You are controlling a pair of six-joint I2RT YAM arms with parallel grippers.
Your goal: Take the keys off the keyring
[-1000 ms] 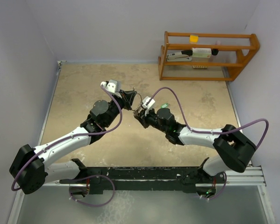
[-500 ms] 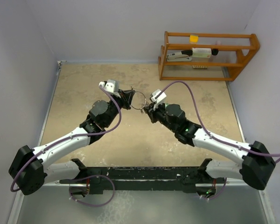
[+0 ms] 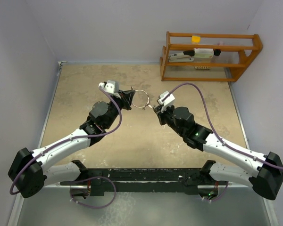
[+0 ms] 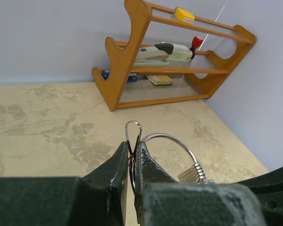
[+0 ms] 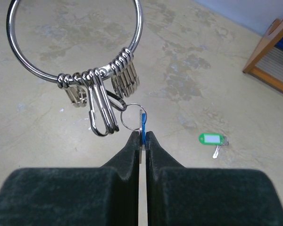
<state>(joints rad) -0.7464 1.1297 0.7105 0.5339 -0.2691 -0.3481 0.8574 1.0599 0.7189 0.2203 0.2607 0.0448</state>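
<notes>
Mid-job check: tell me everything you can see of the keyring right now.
The keyring is a thin, shiny silver wire ring, large and round, held up off the table. The left gripper is shut on one side of it. Opposite, silver clips and a bunch of flat metal pieces are threaded on it; a small ring links to the blue key, pinched in the right gripper.

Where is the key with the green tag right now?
In the right wrist view, the green-tagged key lies loose on the table, to the right of the right gripper, toward the wooden rack.
</notes>
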